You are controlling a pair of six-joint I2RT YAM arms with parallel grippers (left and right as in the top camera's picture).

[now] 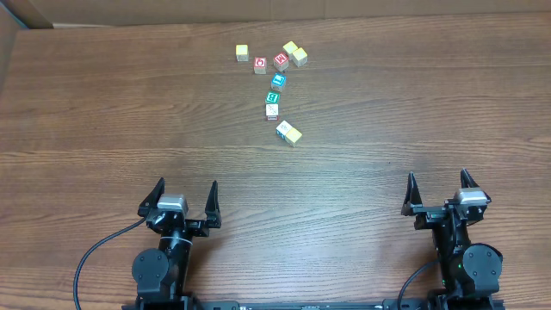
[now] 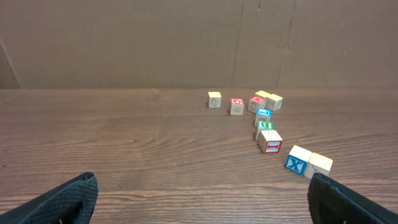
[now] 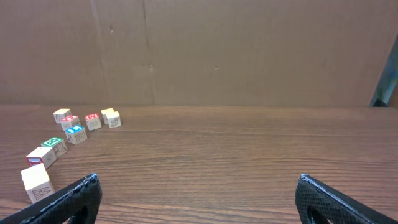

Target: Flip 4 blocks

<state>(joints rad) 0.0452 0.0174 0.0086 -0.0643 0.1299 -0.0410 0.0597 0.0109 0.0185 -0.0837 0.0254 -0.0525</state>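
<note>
My left claw [image 1: 186, 189] rests at the near edge of the worktop [image 1: 103, 112], fingers spread wide and holding nothing. The blocks [image 1: 273, 98] lie well ahead and to its right. They form a loose string running away from me toward the far edge, with the nearest block [image 1: 289, 132] at its tail. My right claw [image 1: 437, 179] is also wide apart and empty, but farther off sideways. I judge the left arm the nearer one for the first flip.
</note>
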